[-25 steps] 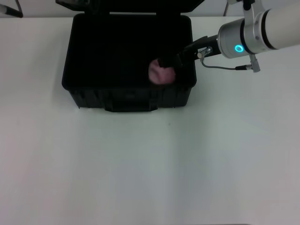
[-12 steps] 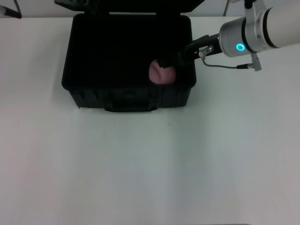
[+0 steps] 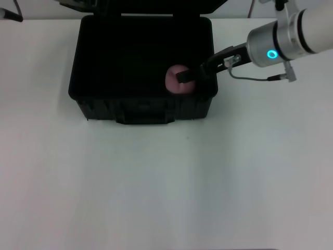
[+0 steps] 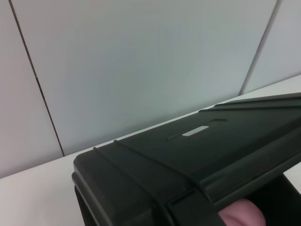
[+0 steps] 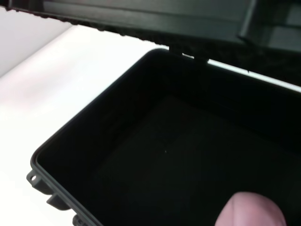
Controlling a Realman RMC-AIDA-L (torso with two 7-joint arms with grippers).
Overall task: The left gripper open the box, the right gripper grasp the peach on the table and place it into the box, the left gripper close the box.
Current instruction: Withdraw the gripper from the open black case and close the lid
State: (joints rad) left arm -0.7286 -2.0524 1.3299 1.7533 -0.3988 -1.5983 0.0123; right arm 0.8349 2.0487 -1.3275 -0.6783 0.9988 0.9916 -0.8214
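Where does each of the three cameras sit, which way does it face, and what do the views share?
Head view: above, facing down at the open box; the right gripper reaches in.
Left wrist view: above the box, facing its raised lid; no arm shows.
Right wrist view: over the box interior; no fingers show.
All share the peach.

- You are looking at the box (image 3: 140,107): black hard plastic, matt, with ribbed moulding showing along its front wall.
- Inside the box, the peach (image 3: 177,83) is showing a soft, matt pink skin.
- Reaching into the box, the right gripper (image 3: 183,77) is showing matt black.
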